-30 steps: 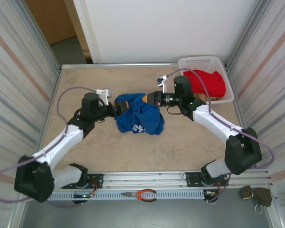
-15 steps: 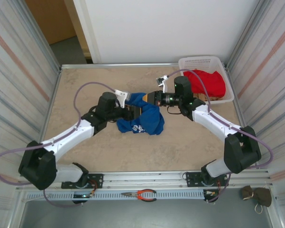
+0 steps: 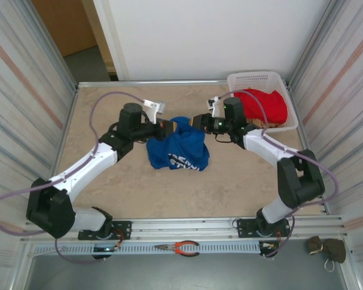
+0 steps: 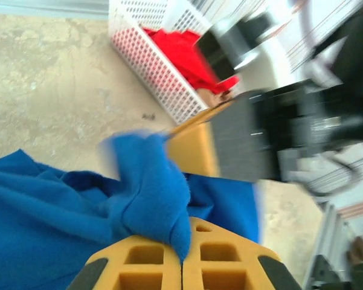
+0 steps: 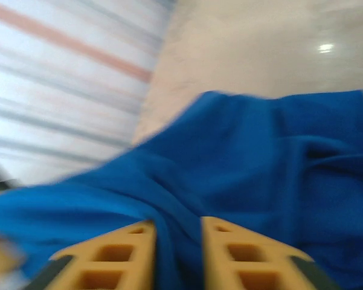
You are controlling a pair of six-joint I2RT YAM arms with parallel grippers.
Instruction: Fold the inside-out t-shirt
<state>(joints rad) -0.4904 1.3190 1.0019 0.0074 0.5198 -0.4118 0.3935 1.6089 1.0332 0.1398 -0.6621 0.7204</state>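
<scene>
The left fingers [image 4: 146, 266] pinch a t-shirt [image 3: 182, 150] fold; right fingers [image 5: 124, 257] parted, cloth between them.

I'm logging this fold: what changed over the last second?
The left gripper moved right and farther out to the t-shirt's top edge and shut on a fold there. The right gripper, close beside it, parted its jaws, with cloth lying between them. The basket and red garment stayed put.
</scene>
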